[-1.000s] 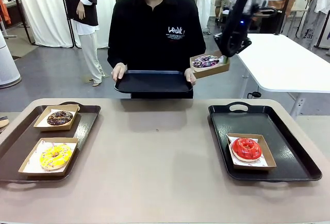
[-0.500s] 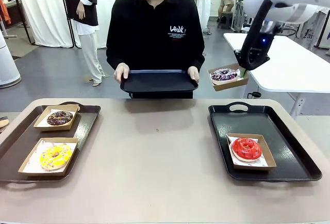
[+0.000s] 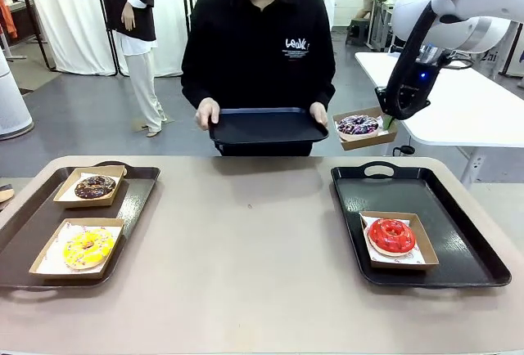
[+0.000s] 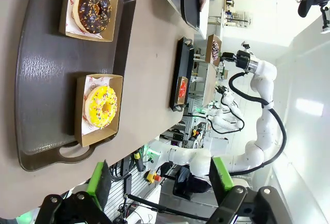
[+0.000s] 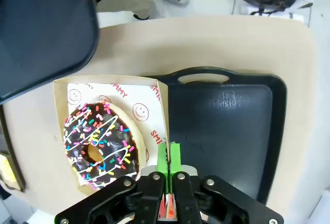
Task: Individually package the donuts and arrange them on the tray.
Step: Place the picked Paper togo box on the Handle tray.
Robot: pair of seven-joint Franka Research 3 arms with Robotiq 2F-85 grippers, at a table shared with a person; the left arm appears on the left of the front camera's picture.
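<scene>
Swinging rightward away from the person's tray (image 3: 268, 126), the right gripper (image 3: 391, 120) now hangs past that tray's right end, clenched on the side wall of the box (image 3: 365, 128) with the sprinkled donut (image 3: 358, 124). Below and toward the robot lies the right tray (image 3: 426, 232), bare behind the red donut (image 3: 390, 235). Left gripper (image 4: 161, 181) is released, off to the side of the left tray.

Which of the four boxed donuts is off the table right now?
The sprinkled donut: its box hangs pinched in the right gripper above the table's far edge. The chocolate, yellow and red ones sit on trays.
</scene>
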